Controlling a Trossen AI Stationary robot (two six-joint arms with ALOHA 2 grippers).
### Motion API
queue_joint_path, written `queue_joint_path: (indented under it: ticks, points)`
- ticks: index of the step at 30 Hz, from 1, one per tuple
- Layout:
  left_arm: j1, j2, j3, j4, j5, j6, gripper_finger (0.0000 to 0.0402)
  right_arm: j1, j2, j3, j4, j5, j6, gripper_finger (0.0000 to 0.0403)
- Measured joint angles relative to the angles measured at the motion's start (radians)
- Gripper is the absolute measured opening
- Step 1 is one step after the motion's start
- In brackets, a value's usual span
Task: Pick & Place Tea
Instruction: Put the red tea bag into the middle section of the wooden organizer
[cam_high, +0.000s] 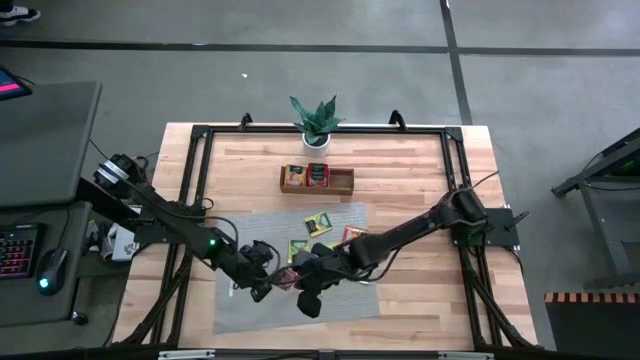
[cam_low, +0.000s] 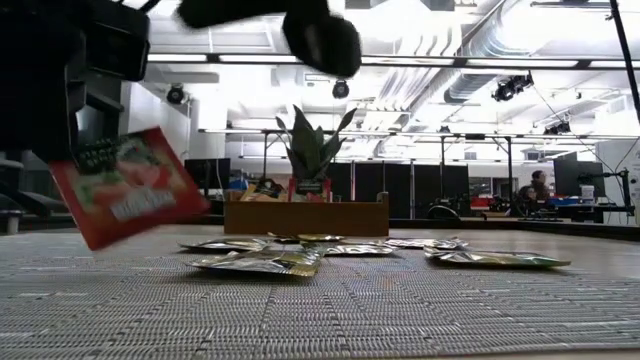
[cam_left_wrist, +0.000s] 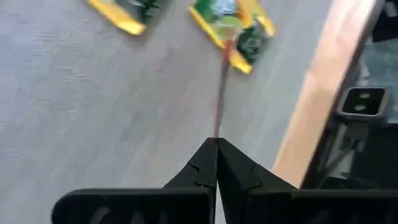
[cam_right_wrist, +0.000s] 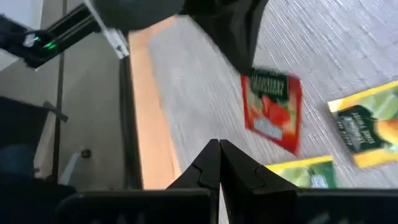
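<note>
A red tea sachet (cam_low: 125, 185) hangs clear above the grey ribbed mat (cam_high: 240, 300), held by my left gripper (cam_left_wrist: 216, 143), which is shut on it near the mat's front left. It also shows in the right wrist view as the red tea sachet (cam_right_wrist: 272, 112). My right gripper (cam_right_wrist: 219, 144) is shut on nothing and hovers just to the right of it, above the mat (cam_low: 320, 40). Several yellow-green sachets (cam_high: 318, 222) lie flat on the mat. More stand in the brown wooden tray (cam_high: 340, 180) beyond. My left gripper pinches the red sachet between its two fingers at one edge (cam_left_wrist: 217, 127); the sachet runs straight out from the fingertips, seen edge-on. The fingers slant downward from the table's left. The sachet hangs tilted, one corner lowest (cam_low: 95, 240), clear of the mat.
A potted plant (cam_high: 316, 120) stands behind the tray at the far edge. A black frame (cam_high: 200, 180) runs around the wooden table top. Yellow-green sachets (cam_low: 260, 262) lie mid-mat, with bare mat in front of them.
</note>
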Motion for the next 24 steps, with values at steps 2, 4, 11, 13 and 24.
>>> queue_joint_path:
  ticks: [2,4,11,13,24]
  points:
    - [0.0,-0.027,-0.001,-0.022,-0.005,0.033,0.0,-0.004,-0.033,0.0,-0.031,-0.012,-0.017,0.0]
    - [0.0,-0.042,0.0,-0.029,-0.005,0.089,0.0,-0.011,-0.053,0.002,-0.054,-0.01,-0.04,0.0]
    - [0.0,-0.058,0.042,-0.088,-0.004,0.313,0.0,-0.059,-0.072,0.001,-0.078,-0.083,-0.166,0.0]
    - [0.0,-0.059,0.09,-0.162,-0.02,0.355,0.0,-0.071,-0.07,0.0,-0.088,-0.1,-0.187,0.0]
    - [0.0,-0.059,0.276,-0.422,-0.102,0.47,0.0,-0.139,-0.069,0.0,-0.008,-0.193,-0.262,0.0106]
